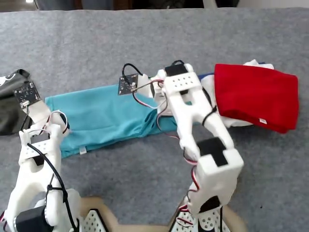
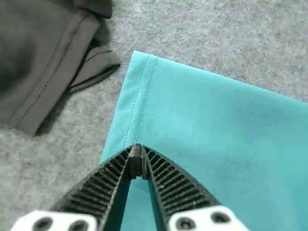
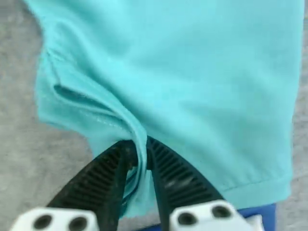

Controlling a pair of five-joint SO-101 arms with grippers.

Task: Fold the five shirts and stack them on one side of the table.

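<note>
A teal shirt lies stretched across the middle of the grey table. My left gripper is at its left hem, fingers shut with the tips meeting on the edge of the teal shirt. My right gripper is at the shirt's right end, shut on a bunched fold of the teal shirt. In the high view the left gripper and the right gripper hold opposite ends. A folded red shirt tops a stack at the right, with white and blue cloth showing under it.
A dark grey shirt lies crumpled at the table's left edge, close to the teal hem; the dark grey shirt also appears in the left wrist view. Bare grey table stretches along the back and the front right.
</note>
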